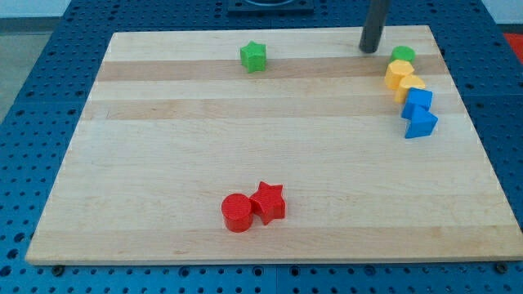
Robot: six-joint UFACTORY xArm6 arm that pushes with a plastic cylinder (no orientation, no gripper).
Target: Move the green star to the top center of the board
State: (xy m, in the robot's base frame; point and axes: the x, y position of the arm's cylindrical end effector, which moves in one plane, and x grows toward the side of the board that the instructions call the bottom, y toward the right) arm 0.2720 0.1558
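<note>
Green star (pixel 253 56) sits near the top centre of the wooden counter (pixel 163 163), slightly to the view's left.
No claw here, so no grip to report: my tip (pixel 370 49) stands well right, beside the green round block (pixel 402 55); at most a small rightward nudge seems left.

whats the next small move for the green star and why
Probably a small nudge right and back: the green star already sits near the board's top center. My tip stands well to the view's right, beside the green round block, so I'd hold it clear of that cluster.
</note>
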